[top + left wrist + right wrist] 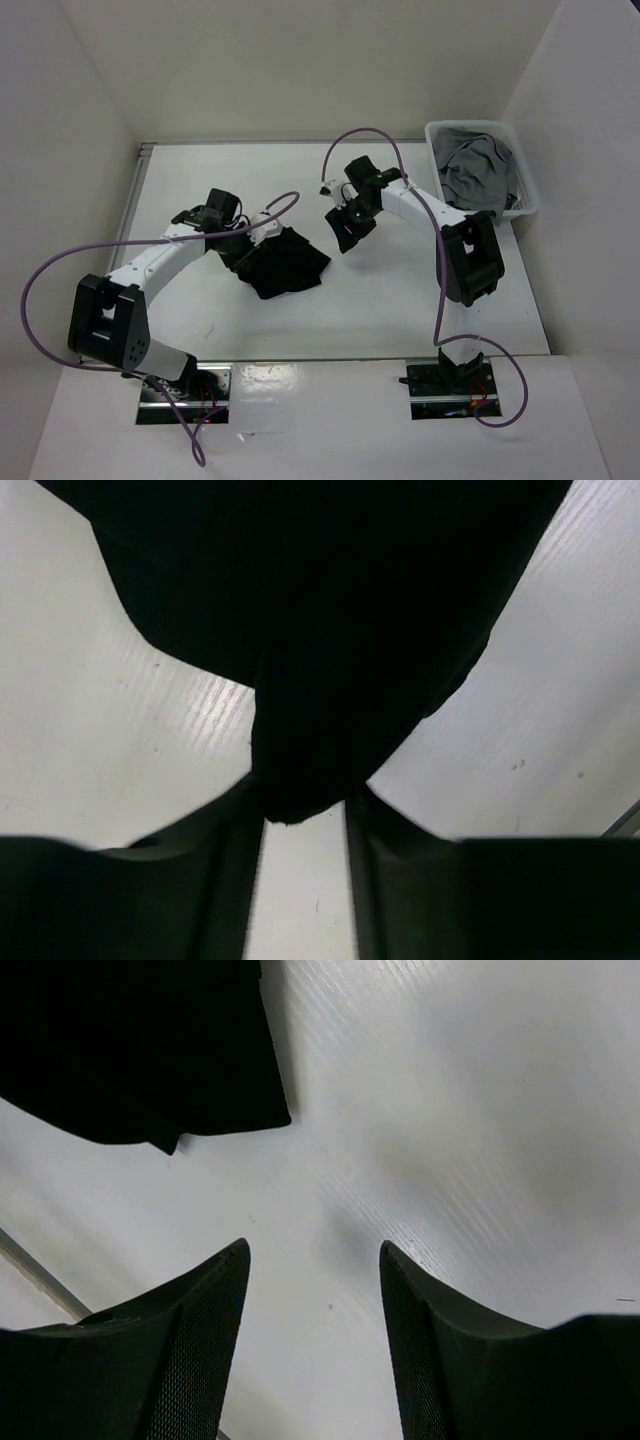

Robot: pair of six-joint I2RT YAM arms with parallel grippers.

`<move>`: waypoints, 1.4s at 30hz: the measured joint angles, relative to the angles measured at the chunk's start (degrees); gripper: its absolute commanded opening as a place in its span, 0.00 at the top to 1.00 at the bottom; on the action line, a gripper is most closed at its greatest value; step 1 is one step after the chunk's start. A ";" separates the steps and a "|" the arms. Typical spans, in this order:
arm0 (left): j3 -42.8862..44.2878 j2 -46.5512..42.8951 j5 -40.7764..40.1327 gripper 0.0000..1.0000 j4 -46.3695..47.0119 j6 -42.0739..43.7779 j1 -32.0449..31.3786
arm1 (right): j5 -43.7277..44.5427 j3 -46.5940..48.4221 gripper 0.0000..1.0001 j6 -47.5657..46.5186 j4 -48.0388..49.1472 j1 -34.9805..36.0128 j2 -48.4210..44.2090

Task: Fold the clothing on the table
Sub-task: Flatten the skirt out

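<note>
Clothing [285, 262] bunched black on table [400, 300], left hand [305, 805] pinching its fold; right hand [315, 1250] spread, empty

clothing [330, 630] cropped above, its folds indiscernible

Arms [150, 262]: white shells, black joint housings
Cables [370, 130]: purple, looping along each arm
Fingers [190, 1350]: black, tapered, mesh-textured inner faces
</note>
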 measured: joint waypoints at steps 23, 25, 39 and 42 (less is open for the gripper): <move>1.44 -1.16 0.94 1.00 1.16 -6.03 -0.02 | -15.39 6.58 0.45 0.76 0.66 -0.15 14.88; 0.90 -1.16 0.92 1.00 1.38 -6.08 0.00 | -16.41 6.67 0.45 0.72 0.55 -0.37 15.61; -0.39 -1.16 0.92 1.00 2.03 -6.10 0.00 | -21.29 7.89 0.84 0.24 0.44 -0.66 18.71; -0.39 -1.16 0.92 1.00 2.21 -6.10 0.00 | -21.31 7.91 1.00 -0.02 0.33 -0.66 19.39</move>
